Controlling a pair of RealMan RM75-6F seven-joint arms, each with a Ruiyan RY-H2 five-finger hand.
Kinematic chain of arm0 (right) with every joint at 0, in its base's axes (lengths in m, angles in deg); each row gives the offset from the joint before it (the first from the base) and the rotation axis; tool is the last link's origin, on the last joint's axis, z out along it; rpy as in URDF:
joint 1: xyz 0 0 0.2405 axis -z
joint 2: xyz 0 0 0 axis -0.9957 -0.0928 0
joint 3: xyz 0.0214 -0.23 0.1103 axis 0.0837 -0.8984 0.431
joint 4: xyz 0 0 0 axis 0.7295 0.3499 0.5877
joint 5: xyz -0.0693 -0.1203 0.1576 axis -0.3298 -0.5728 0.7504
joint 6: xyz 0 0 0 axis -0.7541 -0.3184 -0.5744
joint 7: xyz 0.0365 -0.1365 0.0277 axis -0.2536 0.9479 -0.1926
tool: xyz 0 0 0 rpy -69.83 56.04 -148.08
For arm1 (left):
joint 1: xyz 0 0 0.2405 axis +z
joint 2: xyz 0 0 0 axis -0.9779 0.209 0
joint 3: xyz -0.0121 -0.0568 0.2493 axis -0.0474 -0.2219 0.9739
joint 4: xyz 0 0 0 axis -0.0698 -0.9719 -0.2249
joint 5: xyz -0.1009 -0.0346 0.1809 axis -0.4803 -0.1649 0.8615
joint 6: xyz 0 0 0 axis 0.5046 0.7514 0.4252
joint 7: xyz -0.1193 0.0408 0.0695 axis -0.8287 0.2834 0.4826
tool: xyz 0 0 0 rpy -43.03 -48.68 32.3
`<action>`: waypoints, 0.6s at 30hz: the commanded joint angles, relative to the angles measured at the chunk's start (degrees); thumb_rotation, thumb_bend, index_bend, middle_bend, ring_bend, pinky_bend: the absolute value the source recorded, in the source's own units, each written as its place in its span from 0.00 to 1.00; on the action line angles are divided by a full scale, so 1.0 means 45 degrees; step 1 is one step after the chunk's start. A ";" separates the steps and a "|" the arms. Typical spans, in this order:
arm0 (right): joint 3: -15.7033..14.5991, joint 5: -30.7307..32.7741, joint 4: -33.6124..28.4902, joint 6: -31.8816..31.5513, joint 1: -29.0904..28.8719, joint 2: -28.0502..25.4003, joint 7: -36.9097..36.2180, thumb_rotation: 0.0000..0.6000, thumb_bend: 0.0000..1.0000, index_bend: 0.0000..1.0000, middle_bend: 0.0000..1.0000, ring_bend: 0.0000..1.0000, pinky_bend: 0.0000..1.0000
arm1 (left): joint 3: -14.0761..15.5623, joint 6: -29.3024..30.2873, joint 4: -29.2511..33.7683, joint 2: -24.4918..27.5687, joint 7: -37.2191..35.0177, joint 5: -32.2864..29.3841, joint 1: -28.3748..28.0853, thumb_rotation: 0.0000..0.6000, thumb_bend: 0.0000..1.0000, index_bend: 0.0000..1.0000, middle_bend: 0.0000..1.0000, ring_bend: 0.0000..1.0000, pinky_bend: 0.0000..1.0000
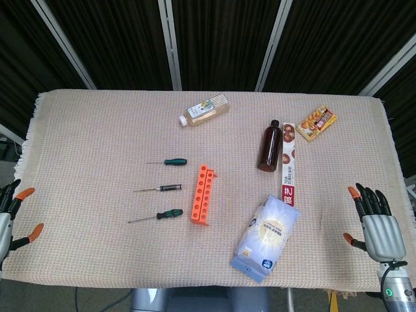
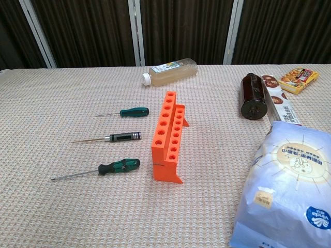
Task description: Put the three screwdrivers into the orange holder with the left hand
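Orange plastic, the holder (image 1: 203, 195) is standing near the middle of the tabletop (image 1: 91, 123), its rows of holes facing up, and nothing is sitting in them yet. Three screwdrivers are lying just beside it toward the left edge, handles pointing at it: the far screwdriver (image 1: 170, 162), the middle screwdriver (image 1: 164, 188) and the near screwdriver (image 1: 162, 215). The left hand (image 1: 12, 214) is waiting off the left edge, fingers spread and holding nothing; the right hand (image 1: 376, 224) is idling likewise at the right edge. Starting with the near one and gripping its handle looks wisest, then tipping the shaft down into a hole. A white bag (image 1: 266, 238), brown bottle (image 1: 269, 145), long box (image 1: 288, 162), juice bottle (image 1: 207, 110) and snack packet (image 1: 316, 123) are sitting clear of that path.
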 commanded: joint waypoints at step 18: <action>-0.0007 0.0126 -0.0079 -0.0203 0.0108 -0.0096 0.0160 1.00 0.00 0.00 0.00 0.00 0.00 | -0.0114 -0.1216 0.0078 -0.0122 0.0249 -0.0339 -0.0705 1.00 0.26 0.22 0.02 0.00 0.00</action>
